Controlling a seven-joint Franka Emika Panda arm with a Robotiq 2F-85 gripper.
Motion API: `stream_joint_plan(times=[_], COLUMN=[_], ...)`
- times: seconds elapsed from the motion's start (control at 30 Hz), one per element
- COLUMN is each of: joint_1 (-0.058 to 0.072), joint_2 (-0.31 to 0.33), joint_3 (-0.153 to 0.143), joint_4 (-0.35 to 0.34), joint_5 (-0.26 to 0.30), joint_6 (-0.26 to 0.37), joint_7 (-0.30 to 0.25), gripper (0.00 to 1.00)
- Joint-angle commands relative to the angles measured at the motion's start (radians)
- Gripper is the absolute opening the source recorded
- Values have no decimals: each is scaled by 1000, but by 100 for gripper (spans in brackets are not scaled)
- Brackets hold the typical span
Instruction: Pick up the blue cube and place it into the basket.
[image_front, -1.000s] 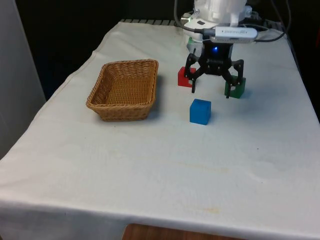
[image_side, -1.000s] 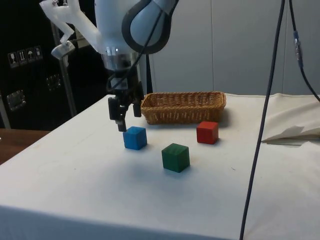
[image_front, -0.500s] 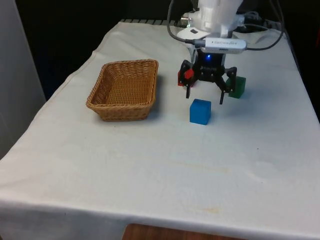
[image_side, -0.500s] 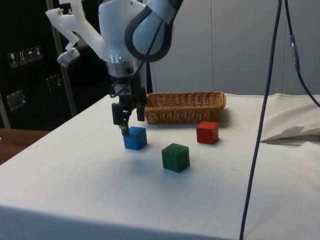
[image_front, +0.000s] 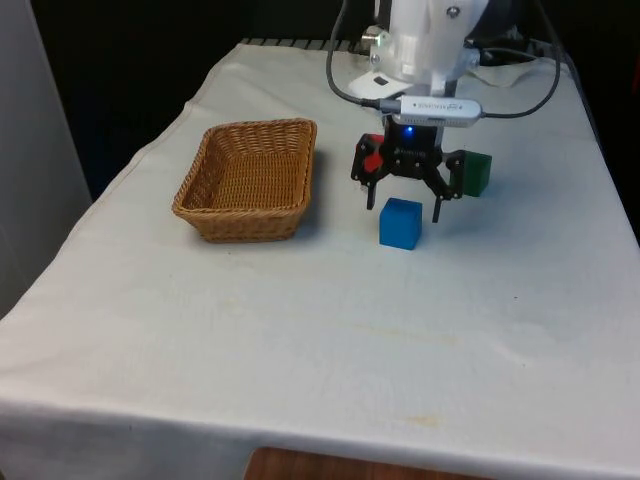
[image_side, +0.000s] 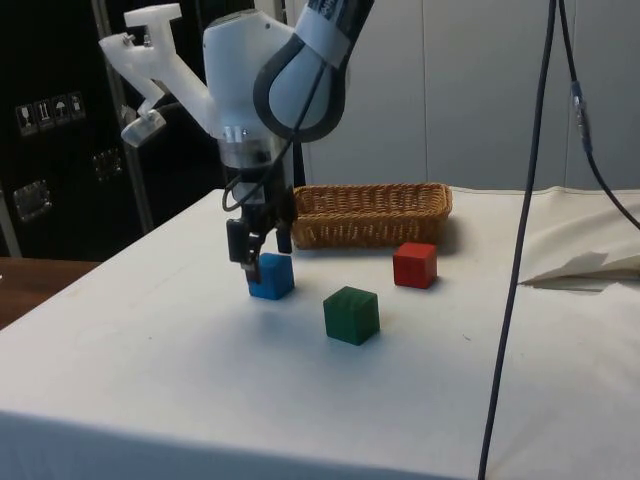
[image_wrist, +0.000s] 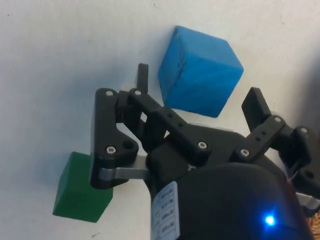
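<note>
A: In the front view, which step was it?
B: The approach. The gripper hung spread wide just behind the blue cube, which sat on the cloth, apart from the basket.

A: And the side view?
B: The gripper was low beside the blue cube. I think it needed to centre, then descend.

A: The wrist view?
B: The blue cube looked plain, sharp-edged, between the open fingertips, not gripped.
</note>
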Motion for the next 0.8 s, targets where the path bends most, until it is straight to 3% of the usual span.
stream_joint_plan(times=[0.0,0.23,0.27,0.3,0.33,0.43,0.47,0.53,0.57,0.6,0.63,0.67,0.77], joint_1=[12,9,0,9,9,8,8,8,8,8,0,8,8], joint_2=[6,21,15,22,23,25,26,26,27,27,22,27,27], joint_3=[-15,-13,-1,-13,-13,-13,-13,-13,-13,-13,-3,-13,-13], joint_4=[3,8,6,8,8,8,8,8,8,8,7,8,8], joint_5=[-18,-36,-22,-37,-39,-44,-45,-46,-46,-46,-34,-46,-46], joint_6=[11,17,4,19,20,22,22,23,23,23,12,24,24], joint_7=[20,47,31,49,51,58,60,61,62,62,50,62,62], gripper=[100,100,97,97,90,52,29,7,1,1,1,1,2])
